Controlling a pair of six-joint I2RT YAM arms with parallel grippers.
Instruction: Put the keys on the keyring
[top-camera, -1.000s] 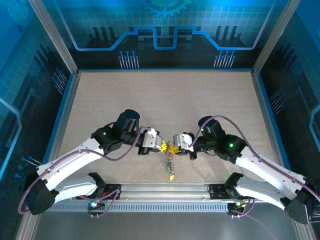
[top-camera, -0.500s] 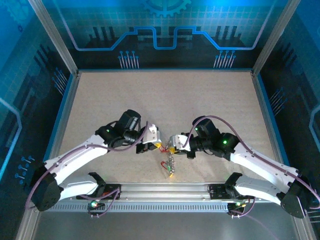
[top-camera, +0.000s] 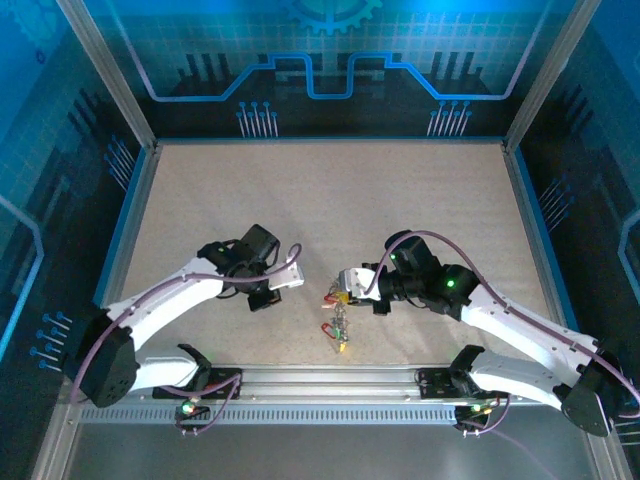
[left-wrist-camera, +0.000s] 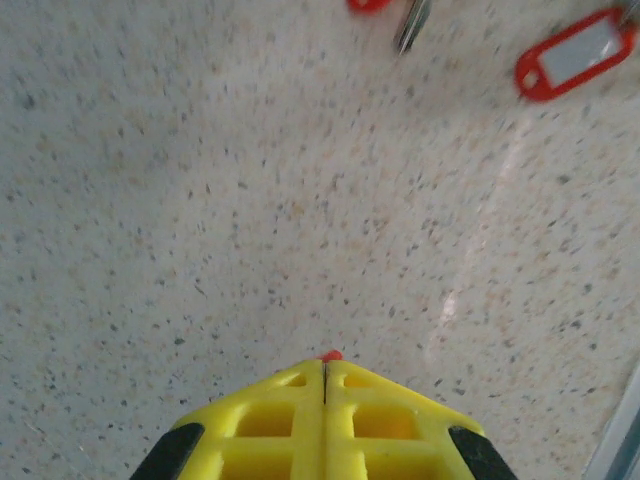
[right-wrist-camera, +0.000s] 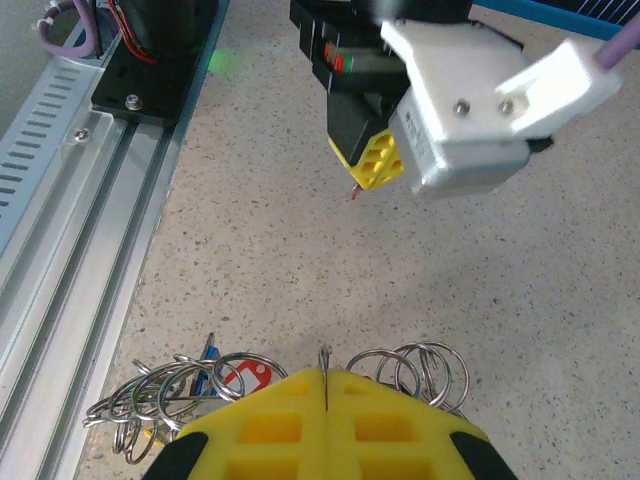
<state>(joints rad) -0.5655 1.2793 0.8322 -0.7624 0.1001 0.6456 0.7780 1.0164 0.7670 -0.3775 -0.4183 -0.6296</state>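
The jaws of your left gripper (left-wrist-camera: 324, 362) are pressed together, a red speck at their seam, apart from the keyring (right-wrist-camera: 412, 368) off to their right. Your right gripper (right-wrist-camera: 326, 372) is nearer: its jaws seem to pinch a ring wire, and the bunch with the keys (top-camera: 340, 340) trails toward the near rail.

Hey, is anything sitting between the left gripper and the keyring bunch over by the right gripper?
Nothing visible does. Between the shut left gripper and the keyring bunch, which the right gripper appears to pinch, lies bare table. The right wrist view also shows an open gap there.
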